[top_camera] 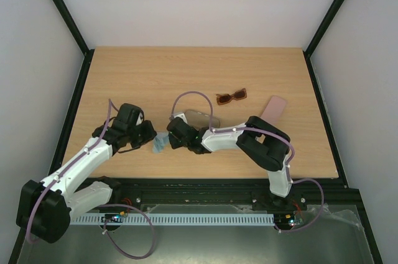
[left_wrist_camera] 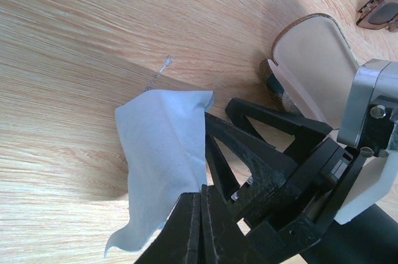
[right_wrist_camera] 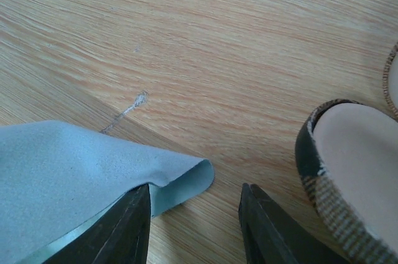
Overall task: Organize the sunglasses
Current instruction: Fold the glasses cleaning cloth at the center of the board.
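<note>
A reddish-brown pair of sunglasses (top_camera: 231, 96) lies on the table behind both arms, and it shows at the top right of the left wrist view (left_wrist_camera: 379, 12). My left gripper (top_camera: 151, 138) (left_wrist_camera: 204, 192) is shut on a light blue cloth (top_camera: 160, 144) (left_wrist_camera: 165, 152), which hangs down from its jaws. My right gripper (top_camera: 177, 133) (right_wrist_camera: 194, 188) is open just above the table, facing the left one. A folded corner of the cloth (right_wrist_camera: 74, 177) reaches in beside its left finger (right_wrist_camera: 124, 233).
An open brown case (top_camera: 199, 117) (left_wrist_camera: 311, 59) (right_wrist_camera: 348, 164) with a pale lining lies right behind the right gripper. A flat pink case (top_camera: 273, 109) lies further right. Black frame posts edge the table on both sides.
</note>
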Tool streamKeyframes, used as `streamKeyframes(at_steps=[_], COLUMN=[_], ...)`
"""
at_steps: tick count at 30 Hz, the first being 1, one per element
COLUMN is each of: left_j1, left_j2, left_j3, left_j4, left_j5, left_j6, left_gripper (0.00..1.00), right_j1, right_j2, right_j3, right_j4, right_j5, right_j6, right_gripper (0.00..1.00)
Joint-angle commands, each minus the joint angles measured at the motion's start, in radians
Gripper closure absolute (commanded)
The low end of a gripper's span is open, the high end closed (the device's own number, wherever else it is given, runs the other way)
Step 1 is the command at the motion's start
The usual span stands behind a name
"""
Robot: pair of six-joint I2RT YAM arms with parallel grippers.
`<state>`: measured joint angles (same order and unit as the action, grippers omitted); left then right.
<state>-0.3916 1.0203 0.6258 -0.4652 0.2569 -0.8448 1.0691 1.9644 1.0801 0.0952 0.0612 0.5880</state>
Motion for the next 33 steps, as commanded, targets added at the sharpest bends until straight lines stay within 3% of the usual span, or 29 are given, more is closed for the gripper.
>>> streamKeyframes(at_steps=[1,6,13,20,33], left_j1=[0.012,0.025,0.058,0.079,0.14], left_j2=[-0.005,0.019,0.057,0.063,0.034], left_j3=[0.031,0.025,0.007,0.006,0.19], left_j4=[-0.033,-0.035,0.012,0.022,-0.048], left_j5=[-0.028,-0.088,-0.117,-0.116,-0.1], left_j6=[0.006,-0.001,-0.017,-0.012,0.063], left_gripper=[0.98,0.98,0.98,0.98,0.98], right_j1=[0.0,0.0,0.0,0.001,-0.013], right_j2=[0.032,0.077,0.121,0.154,-0.113], right_j3=[0.023,0.075,0.125,0.167,0.151], right_j4=[-0.001,-0.009,-0.059,-0.098,-0.148], right_j5=[-0.016,-0.035,-0.002,0.017,0.171], right_j6=[0.007,0.004,-0.01,-0.01,-0.055], right_gripper=[0.6,0.61,0.71,0.98,0.99])
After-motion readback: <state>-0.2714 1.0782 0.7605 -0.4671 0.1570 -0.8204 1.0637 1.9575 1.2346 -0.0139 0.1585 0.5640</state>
